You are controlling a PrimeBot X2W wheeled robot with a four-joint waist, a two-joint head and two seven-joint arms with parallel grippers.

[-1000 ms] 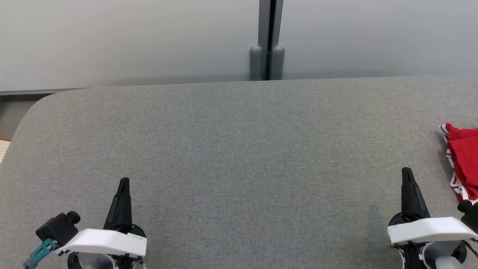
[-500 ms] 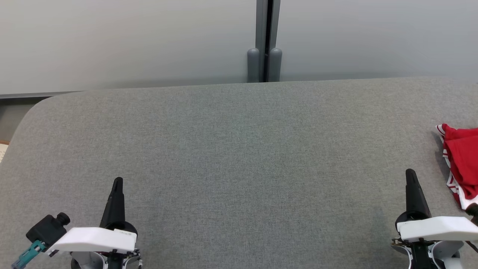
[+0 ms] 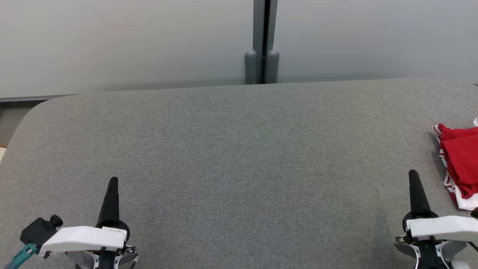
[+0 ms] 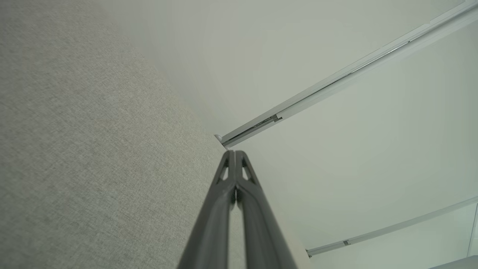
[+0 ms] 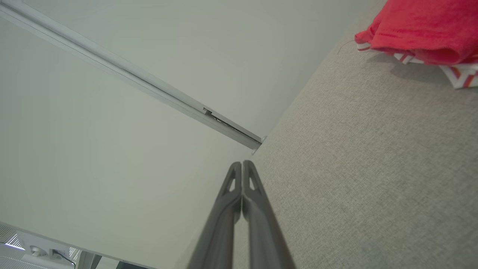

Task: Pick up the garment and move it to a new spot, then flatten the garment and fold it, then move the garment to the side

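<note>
Table: wearing grey woven cloth, matt and finely rough.
Garment, lying at the table's right edge: showing soft red cloth with white-and-red striped trim.
Left claw, right claw: showing dark matt plastic fingers, smooth white plastic shells.

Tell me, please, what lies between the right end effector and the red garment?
Only bare grey cloth surface separates the right end effector from the garment, as the head view shows.
</note>
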